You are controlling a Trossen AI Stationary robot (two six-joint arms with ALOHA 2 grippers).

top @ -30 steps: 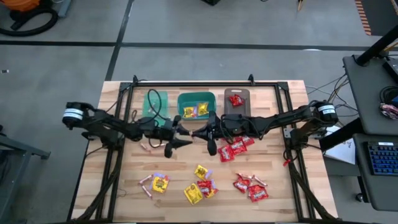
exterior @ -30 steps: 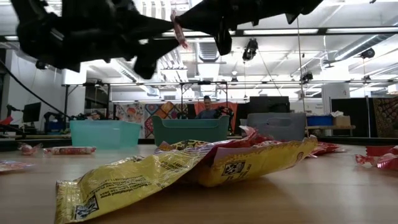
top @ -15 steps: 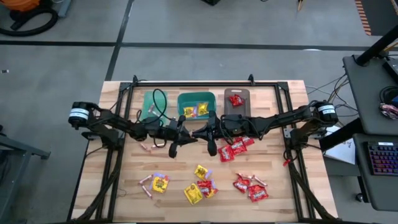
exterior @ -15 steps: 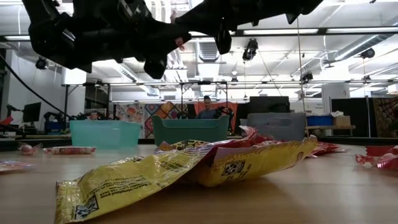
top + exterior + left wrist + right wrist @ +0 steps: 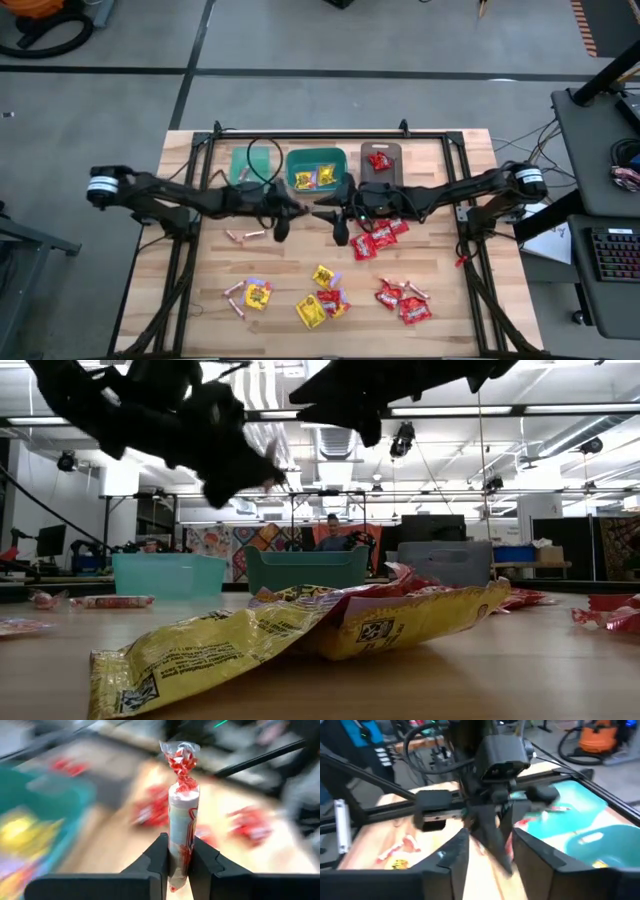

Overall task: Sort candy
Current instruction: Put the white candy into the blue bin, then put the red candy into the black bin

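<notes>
My left gripper [image 5: 180, 857] is shut on a thin pinkish-tan candy stick [image 5: 183, 810], above the table's middle [image 5: 289, 208], in front of the teal bin [image 5: 316, 168]. Just to its right my right gripper [image 5: 326, 212] stands open; in the right wrist view [image 5: 492, 845] its fingers flank the left gripper's tips without holding anything. Red packets [image 5: 378, 238], yellow packets [image 5: 310, 310] and more sticks [image 5: 245, 235] lie flat on the wood. The teal bin holds yellow packets; the grey-brown bin [image 5: 380, 160] holds a red one. My left gripper pinches the stick's lower part [image 5: 179, 851], near one end, between its two fingers [image 5: 161, 855]. The fingers reach level from the table's left and lie across the stick. The stick stands upright across the fingertips, its twisted wrapper end [image 5: 180, 757] uppermost, lifted clear of the table.
A light teal bin [image 5: 247, 165] stands left of the teal one at the far edge. A black frame [image 5: 330, 133] runs round the table's back and sides. A big yellow wrapper [image 5: 300, 625] lies close to the low camera. A person [image 5: 332, 530] sits far behind the bins.
My left gripper, open a second ago, has shut on the stick that my right gripper was holding up. My right gripper has then opened and let go. My left gripper has drawn the stick a little toward the table's far side and downward.
</notes>
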